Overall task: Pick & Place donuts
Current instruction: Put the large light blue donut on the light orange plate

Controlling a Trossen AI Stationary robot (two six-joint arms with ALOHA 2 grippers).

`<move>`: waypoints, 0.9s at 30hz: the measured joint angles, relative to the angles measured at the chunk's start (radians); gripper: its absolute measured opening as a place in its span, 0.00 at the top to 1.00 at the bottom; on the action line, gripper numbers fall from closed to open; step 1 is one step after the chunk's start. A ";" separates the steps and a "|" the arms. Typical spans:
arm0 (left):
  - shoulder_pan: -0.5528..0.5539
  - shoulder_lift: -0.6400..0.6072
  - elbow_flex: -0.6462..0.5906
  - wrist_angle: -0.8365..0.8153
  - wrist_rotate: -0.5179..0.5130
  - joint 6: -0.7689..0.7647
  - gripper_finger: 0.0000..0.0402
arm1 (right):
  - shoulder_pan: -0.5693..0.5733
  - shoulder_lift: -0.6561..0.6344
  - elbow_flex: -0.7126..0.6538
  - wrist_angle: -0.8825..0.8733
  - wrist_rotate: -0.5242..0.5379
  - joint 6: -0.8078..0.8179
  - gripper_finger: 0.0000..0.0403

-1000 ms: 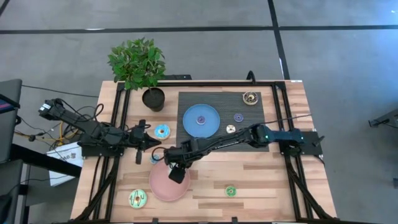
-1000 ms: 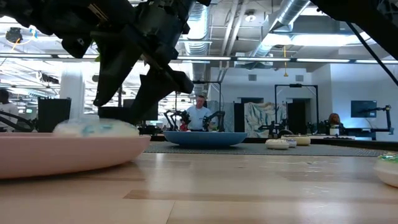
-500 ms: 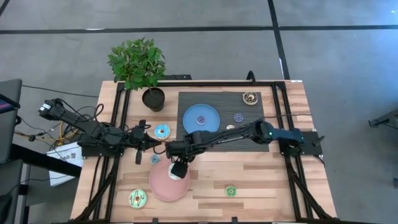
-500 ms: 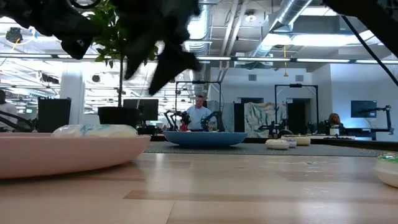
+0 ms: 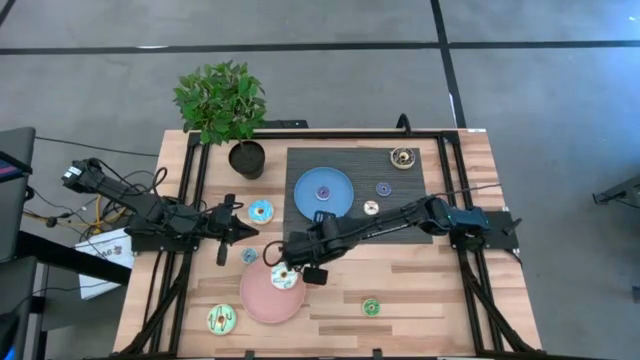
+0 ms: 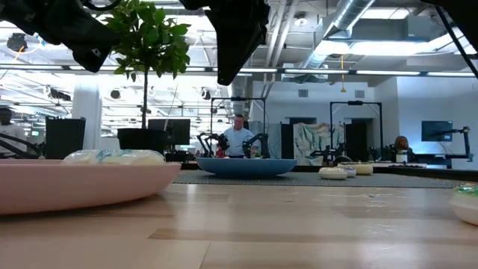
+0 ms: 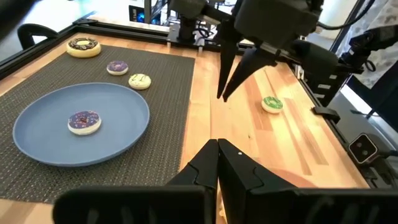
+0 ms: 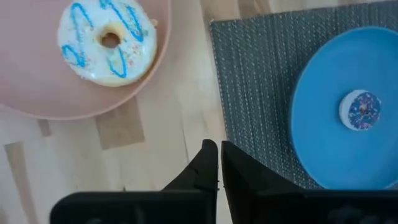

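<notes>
White donut (image 8: 109, 42): now lies free on pink plate (image 5: 255, 300); placement looks done.
Right tool (image 5: 298, 270): has lifted clear, fingers together, empty, above the table beside the plate.
Left tool (image 5: 240, 231): waits closed near light blue donut (image 5: 260, 211).
Beyond: purple mini (image 5: 324, 194) on blue plate (image 5: 340, 180).

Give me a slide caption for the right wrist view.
White donut resting on pink plate, purple mini donut on blue plate.

White donut (image 8: 107, 41): we see blue icing squiggles
Plate beneath it (image 8: 37, 93): pink
Mat (image 8: 261, 74): grey woven
</notes>
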 joint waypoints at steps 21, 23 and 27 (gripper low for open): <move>0.000 0.011 0.000 -0.028 -0.055 0.034 1.00 | 0.007 -0.779 -1.258 0.904 -0.090 0.118 1.00; 0.000 0.011 0.000 -0.040 -0.062 0.035 1.00 | 0.015 -0.902 -1.392 0.997 -0.090 0.137 1.00; 0.000 0.011 0.000 -0.055 -0.083 0.042 1.00 | 0.027 -1.130 -1.638 1.187 -0.086 0.165 1.00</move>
